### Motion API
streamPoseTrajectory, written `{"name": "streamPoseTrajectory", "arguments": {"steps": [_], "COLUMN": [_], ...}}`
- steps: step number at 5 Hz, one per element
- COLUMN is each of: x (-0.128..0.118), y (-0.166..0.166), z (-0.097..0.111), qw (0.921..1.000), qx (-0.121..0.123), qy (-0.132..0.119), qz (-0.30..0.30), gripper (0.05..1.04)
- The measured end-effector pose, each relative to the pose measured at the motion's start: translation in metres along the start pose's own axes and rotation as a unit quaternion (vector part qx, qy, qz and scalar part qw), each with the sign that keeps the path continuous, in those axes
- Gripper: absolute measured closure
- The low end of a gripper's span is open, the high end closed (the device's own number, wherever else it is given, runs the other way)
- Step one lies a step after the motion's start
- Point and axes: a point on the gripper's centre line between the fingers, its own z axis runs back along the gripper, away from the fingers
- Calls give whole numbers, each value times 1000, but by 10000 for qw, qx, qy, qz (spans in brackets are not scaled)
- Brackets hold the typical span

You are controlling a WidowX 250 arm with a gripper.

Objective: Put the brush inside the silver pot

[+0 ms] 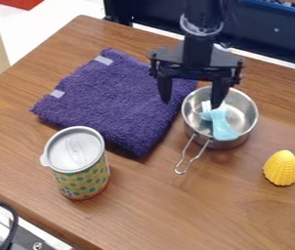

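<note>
And there's the light-blue plastic brush [223, 128] with its white head, inside the round silver metal pot [246, 117], handle toward five o'clock! The black two-finger gripper [191, 104] hangs above, jaws spread wide, one tip right by the brush; touching or not, I can't tell. From the pot, a folded purple towel [120, 97] at ten o'clock, a lidded, dotted cup [83, 180] at eight.

Wood tbl [170, 215] has purple towel [120, 100], silver pot [242, 113], cup [81, 168] w/ lid & ylw toy [281, 168].
</note>
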Motion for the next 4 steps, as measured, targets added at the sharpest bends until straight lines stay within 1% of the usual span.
{"name": "streamPoseTrajectory", "arguments": {"steps": [1, 2, 3, 4], "x": [11, 25, 49, 72], "y": [0, -1, 10, 30], "z": [2, 2, -9, -18], "qw": [9985, 9960, 9957, 9962], "qx": [-136, -179, -72, 35], "qy": [-301, -601, -806, -826], "qz": [-435, -635, -455, -278], "gripper": [83, 83, 83, 83]}}
